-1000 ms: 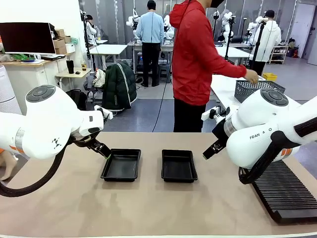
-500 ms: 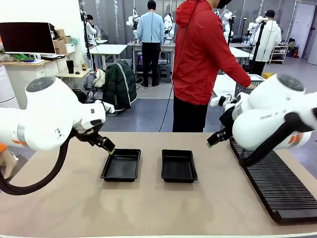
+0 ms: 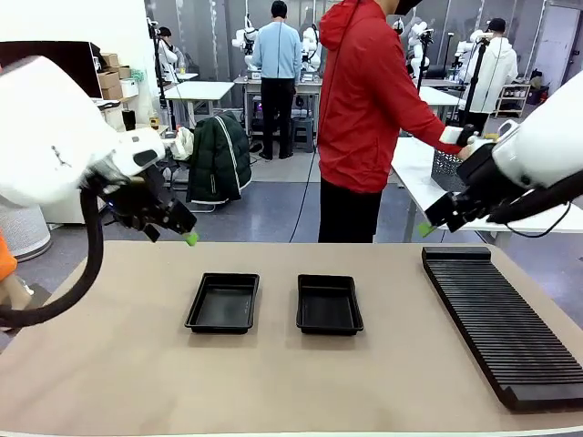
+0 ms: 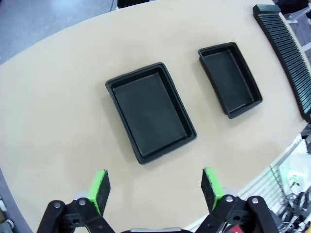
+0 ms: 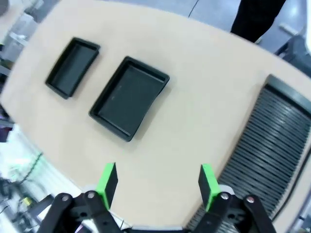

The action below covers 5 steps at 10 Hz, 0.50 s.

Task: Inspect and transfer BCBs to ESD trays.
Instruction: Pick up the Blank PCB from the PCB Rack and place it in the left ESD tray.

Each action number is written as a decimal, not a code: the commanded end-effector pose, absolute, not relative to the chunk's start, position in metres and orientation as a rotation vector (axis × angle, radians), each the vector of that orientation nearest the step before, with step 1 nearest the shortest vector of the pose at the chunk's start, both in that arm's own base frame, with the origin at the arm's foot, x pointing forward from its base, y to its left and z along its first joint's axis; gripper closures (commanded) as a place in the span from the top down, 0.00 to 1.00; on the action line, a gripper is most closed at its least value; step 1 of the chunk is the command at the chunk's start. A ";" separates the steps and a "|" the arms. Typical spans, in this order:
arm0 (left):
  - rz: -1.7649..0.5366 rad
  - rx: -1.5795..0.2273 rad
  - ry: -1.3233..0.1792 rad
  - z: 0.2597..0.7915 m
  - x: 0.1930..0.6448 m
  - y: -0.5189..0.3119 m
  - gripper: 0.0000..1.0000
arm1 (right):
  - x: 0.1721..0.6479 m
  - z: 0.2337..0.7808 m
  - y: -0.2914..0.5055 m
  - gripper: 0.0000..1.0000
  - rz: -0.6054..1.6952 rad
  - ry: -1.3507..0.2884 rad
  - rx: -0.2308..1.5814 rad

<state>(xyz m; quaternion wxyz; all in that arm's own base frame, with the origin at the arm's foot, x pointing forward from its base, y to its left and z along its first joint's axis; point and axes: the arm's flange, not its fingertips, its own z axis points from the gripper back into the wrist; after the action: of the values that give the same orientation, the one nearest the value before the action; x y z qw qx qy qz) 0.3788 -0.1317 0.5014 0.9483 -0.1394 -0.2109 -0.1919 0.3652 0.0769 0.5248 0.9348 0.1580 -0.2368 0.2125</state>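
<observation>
While the trays (image 3: 224, 276) sit empty, we hold our left gripper (image 4: 155, 187) and right gripper (image 5: 157, 183) open to take boards softly.

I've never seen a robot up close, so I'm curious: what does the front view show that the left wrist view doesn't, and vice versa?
Extra in front: a person in red at the table's far side, and a mesh basket. Extra at the wrist: the open gap between the left fingers, nothing in it. Shared: two empty black trays and the ribbed rack.
</observation>
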 end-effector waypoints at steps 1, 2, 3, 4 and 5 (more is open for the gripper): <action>-0.319 -0.357 -0.377 0.520 0.370 -0.115 1.00 | 0.367 0.542 0.052 0.88 0.399 -0.414 0.426; -0.284 -0.390 -0.366 0.528 0.365 -0.106 1.00 | 0.365 0.551 0.037 0.88 0.368 -0.377 0.457; -0.253 -0.410 -0.328 0.534 0.359 -0.091 1.00 | 0.363 0.559 0.020 0.88 0.331 -0.323 0.511; -0.231 -0.424 -0.305 0.539 0.358 -0.084 1.00 | 0.362 0.561 0.006 0.88 0.294 -0.292 0.546; -0.208 -0.458 -0.287 0.543 0.355 -0.078 1.00 | 0.363 0.565 -0.012 0.88 0.263 -0.242 0.585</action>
<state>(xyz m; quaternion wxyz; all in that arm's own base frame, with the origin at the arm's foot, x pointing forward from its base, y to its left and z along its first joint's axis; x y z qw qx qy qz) 0.3560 -0.0824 0.5388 0.9591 -0.2026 -0.1545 -0.1234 0.3551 0.0011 0.5622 0.9441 0.2630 -0.1400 0.1409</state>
